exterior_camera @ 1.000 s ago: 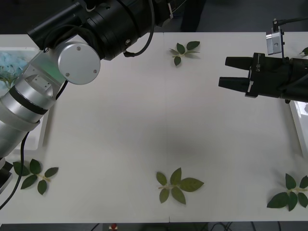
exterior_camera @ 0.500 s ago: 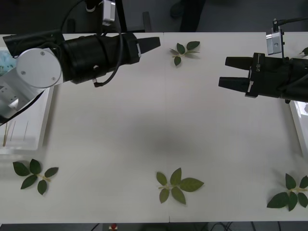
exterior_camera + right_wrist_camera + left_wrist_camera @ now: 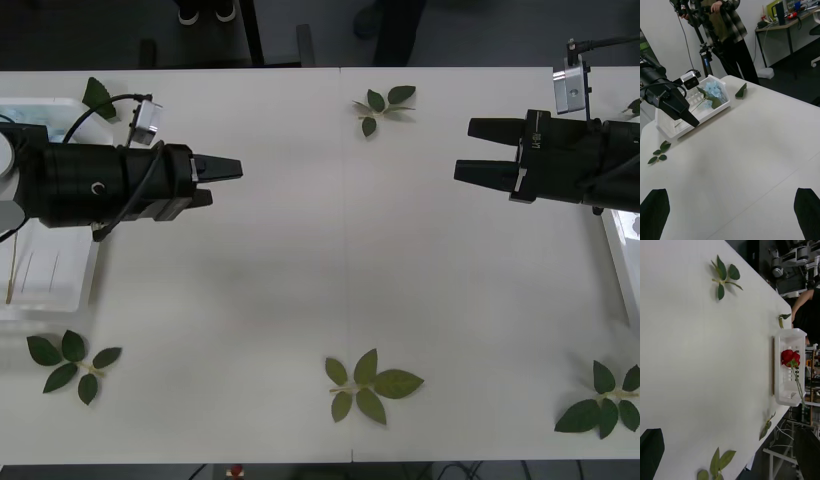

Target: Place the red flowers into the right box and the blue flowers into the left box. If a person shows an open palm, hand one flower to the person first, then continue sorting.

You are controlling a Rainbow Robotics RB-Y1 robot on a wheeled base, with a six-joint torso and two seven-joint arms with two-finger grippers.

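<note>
Over the white table (image 3: 300, 280), both black-fingered grippers, left (image 3: 218, 178) and right (image 3: 478, 150), hover released and empty, with one pale blue flower (image 3: 713, 90) in the ribbed left box (image 3: 696, 112) and two red roses (image 3: 790, 357) in the white right box (image 3: 784, 390); sorting appears complete, so the next move likely calls for parking.

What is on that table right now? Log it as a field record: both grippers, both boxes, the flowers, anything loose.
left gripper: open, holding nothing, over the table beside the left box
right gripper: open, holding nothing, over the table's right side
left box: holds a blue flower
right box: holds two red flowers
loose on table: green leaf sprigs
</note>
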